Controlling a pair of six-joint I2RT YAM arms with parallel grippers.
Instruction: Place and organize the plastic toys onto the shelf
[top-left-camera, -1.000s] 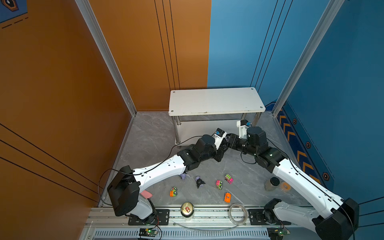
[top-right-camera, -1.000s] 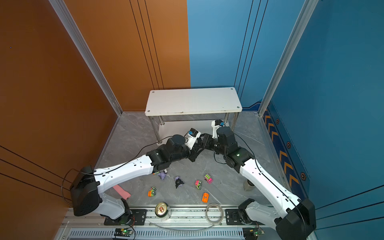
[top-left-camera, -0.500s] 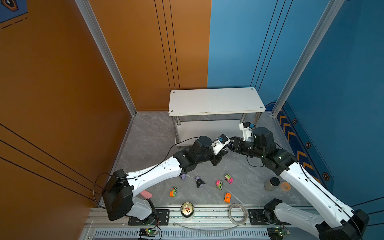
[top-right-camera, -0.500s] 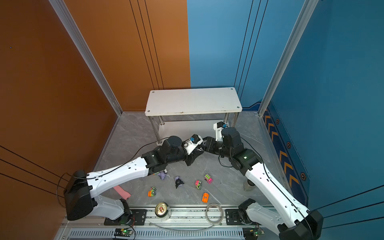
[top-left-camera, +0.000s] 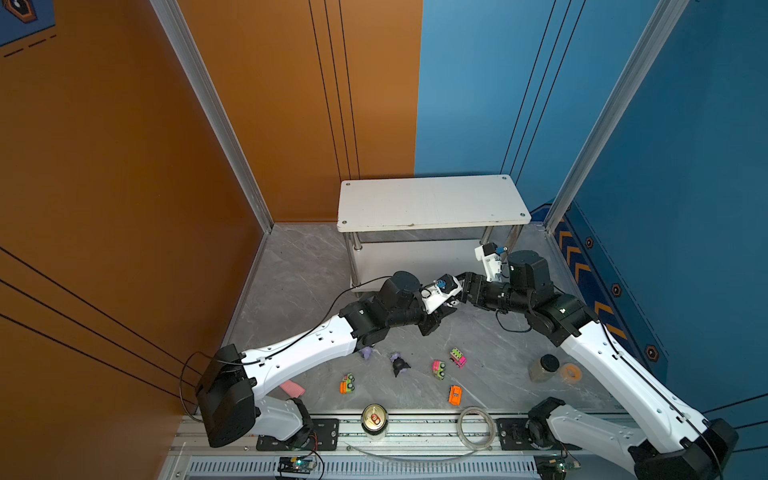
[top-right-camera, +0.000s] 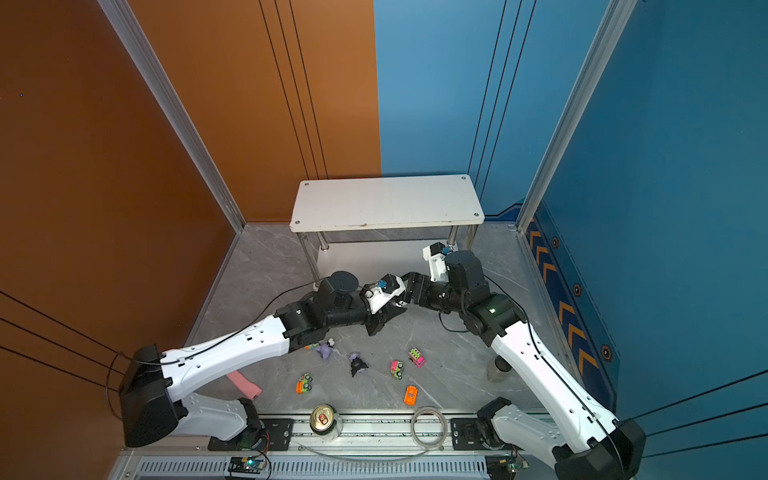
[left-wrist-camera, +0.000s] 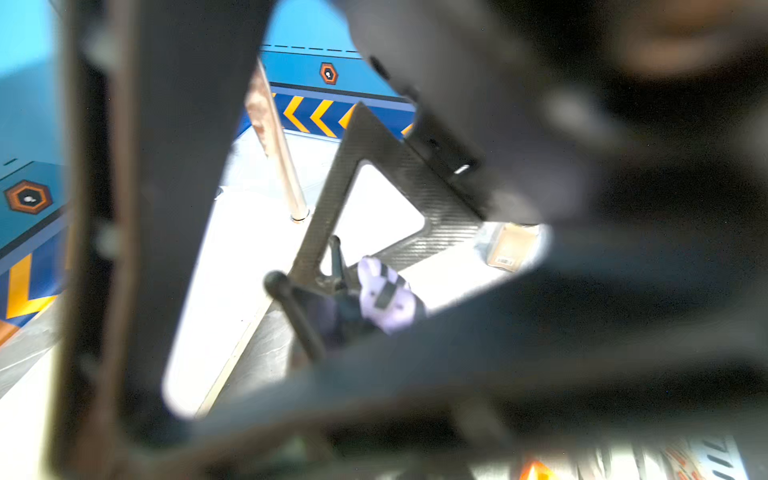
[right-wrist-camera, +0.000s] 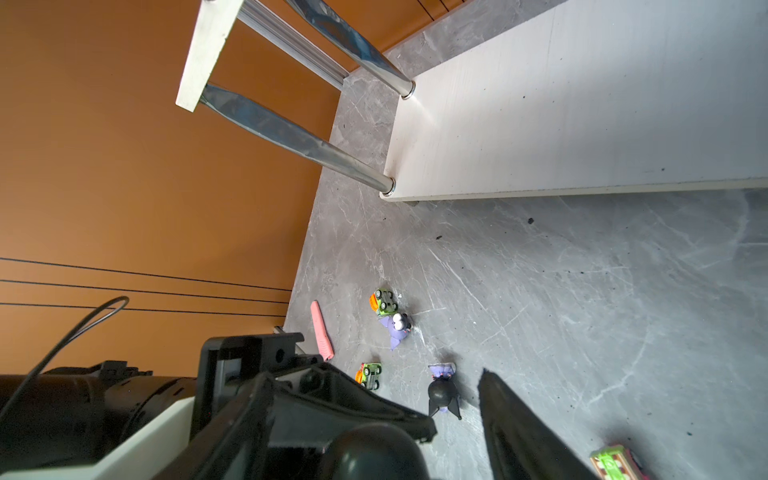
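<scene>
The left gripper (top-left-camera: 446, 311) is drawn in narrow. From here it looks pinched on a small purple-and-white figurine (left-wrist-camera: 384, 297), which the left wrist view shows right at its fingers. The right gripper (top-left-camera: 462, 289) meets it nose to nose. Its jaws stand apart, with one finger (right-wrist-camera: 523, 432) well off to the side, so I judge that it has no hold on the toy. Both tools hang above the floor (top-left-camera: 490, 353), just in front of the shelf (top-left-camera: 432, 203) and not over either board.

The other toys lie on the floor nearer the robot's base:
- a lilac figurine (top-left-camera: 366, 353), half under the left arm
- a black figurine (top-left-camera: 400, 365), tipped over
- a pink-and-green car (top-left-camera: 438, 369)
- a pink car (top-left-camera: 457, 357)
- an orange-and-green car (top-left-camera: 347, 383)
- an orange car (top-left-camera: 455, 395)
- a green car (right-wrist-camera: 384, 301) beside the lilac figurine, which shows well only in the right wrist view

I can see no toy on the top board, nor on the part of the lower board that shows. So I judge the job barely begun, with one figurine in hand and seven toys left to fetch. After that they need to be set in some order on the shelf. The drink can (top-left-camera: 374, 419) and the clear coil (top-left-camera: 476, 428) by the rail are not toys and can stay.
</scene>
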